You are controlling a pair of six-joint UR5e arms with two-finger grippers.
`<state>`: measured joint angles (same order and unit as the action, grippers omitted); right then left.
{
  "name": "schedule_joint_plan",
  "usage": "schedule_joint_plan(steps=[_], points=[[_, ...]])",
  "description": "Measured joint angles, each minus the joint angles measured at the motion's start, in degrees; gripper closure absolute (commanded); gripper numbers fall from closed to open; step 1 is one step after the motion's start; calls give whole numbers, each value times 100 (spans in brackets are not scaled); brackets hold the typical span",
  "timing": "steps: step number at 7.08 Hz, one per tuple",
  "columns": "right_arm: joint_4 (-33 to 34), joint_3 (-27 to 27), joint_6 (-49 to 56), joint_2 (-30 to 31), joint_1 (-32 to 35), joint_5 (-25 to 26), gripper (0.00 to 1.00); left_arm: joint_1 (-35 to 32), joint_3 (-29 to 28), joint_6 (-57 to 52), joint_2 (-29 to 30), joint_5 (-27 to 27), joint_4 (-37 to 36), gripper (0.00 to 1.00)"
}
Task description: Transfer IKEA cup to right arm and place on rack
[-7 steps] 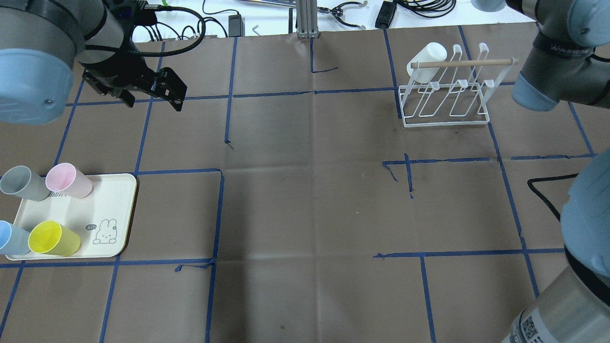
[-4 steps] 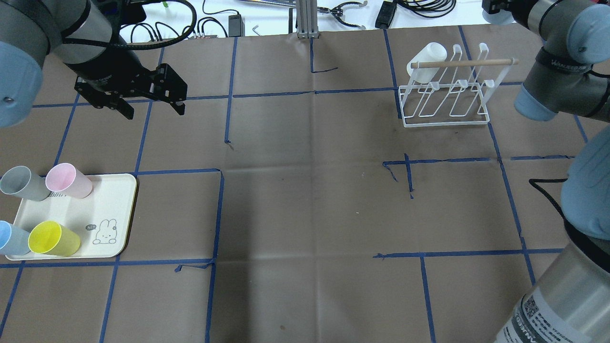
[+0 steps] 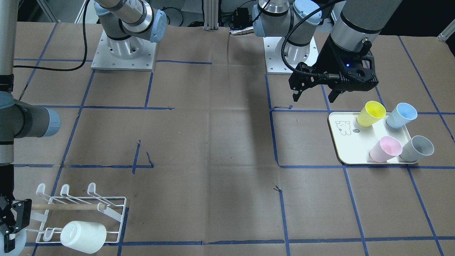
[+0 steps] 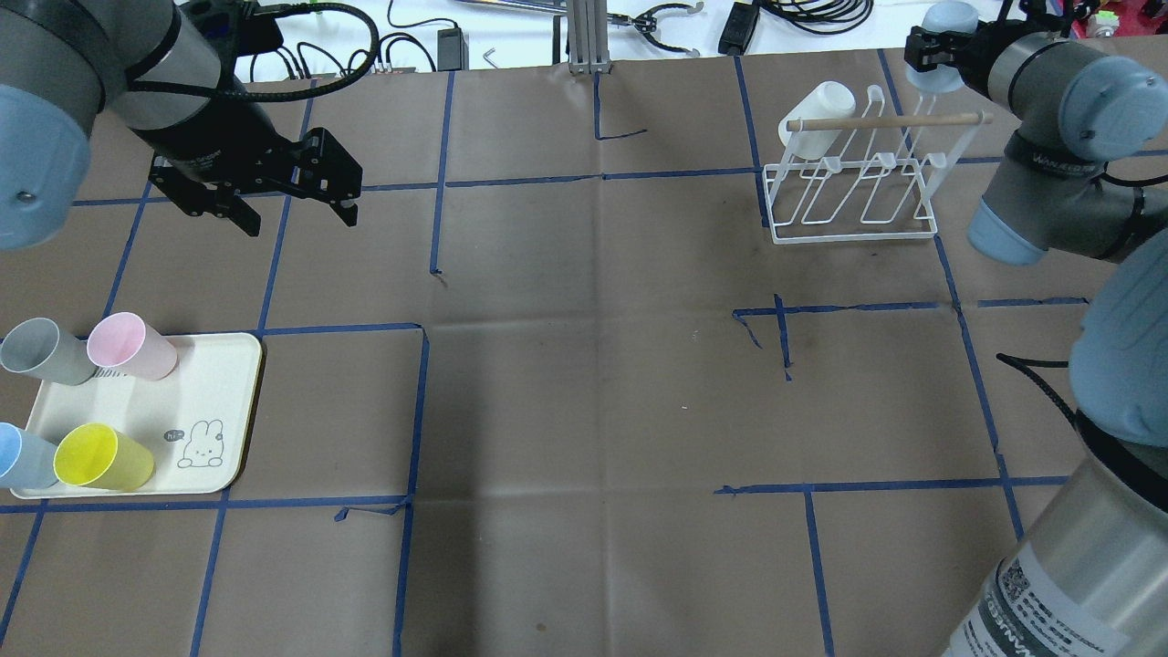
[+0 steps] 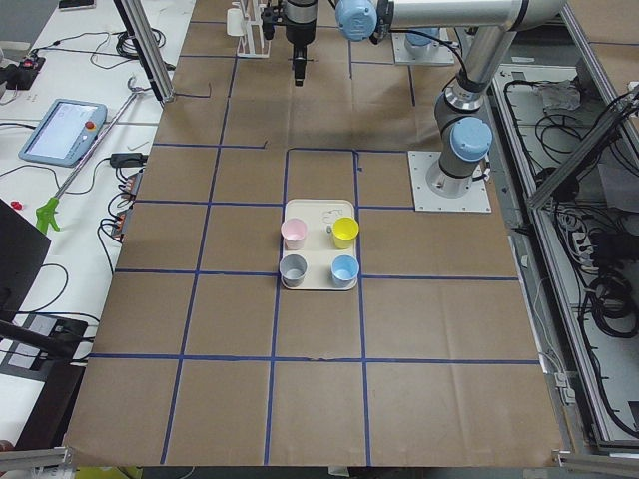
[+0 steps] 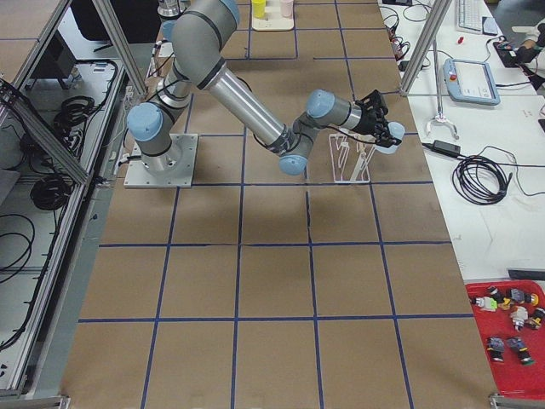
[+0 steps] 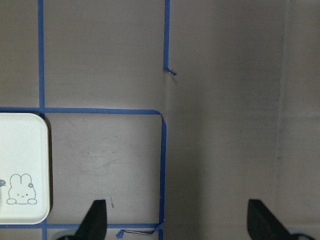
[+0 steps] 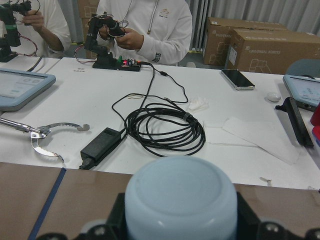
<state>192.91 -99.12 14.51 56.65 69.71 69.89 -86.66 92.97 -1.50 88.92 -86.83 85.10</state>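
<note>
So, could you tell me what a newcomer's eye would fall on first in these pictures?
Probably the cream rectangular tray on the robot's left, carrying a yellow plastic cup, pink cup, grey cup and blue cup, with the open left gripper hovering beyond it. At the far right, the right gripper holds a pale-blue cup beside the white wire rack, where a white cup sits.

Both arms are silver tubes with pale-blue joint caps. The right arm (image 4: 1036, 196) wears a black strap (image 4: 1063, 167) with white lettering and a QR label (image 4: 1013, 584); a ribbed black cable (image 4: 365, 46) runs along the left arm (image 4: 137, 64) to the black left gripper (image 4: 299, 217). Screwed base plates (image 3: 103, 64) anchor both.
</note>
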Motion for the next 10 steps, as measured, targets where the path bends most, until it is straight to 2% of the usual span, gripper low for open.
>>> schedule_joint_plan(steps=[1,3,8,9,10], points=[[6,-98,-1,18,2,-1,61,0,7,3,16,-66,-16,1],[9,-294,-3,48,1,-4,1,-9,48,72,23,-225,-108,1],[-158,-175,12,156,8,38,0,-268,69,30,80,-268,-407,1],[-517,-41,27,288,15,55,0,-260,68,-89,77,-268,-422,1],[-1278,120,37,539,23,76,0,-244,69,-205,67,-271,-424,1]])
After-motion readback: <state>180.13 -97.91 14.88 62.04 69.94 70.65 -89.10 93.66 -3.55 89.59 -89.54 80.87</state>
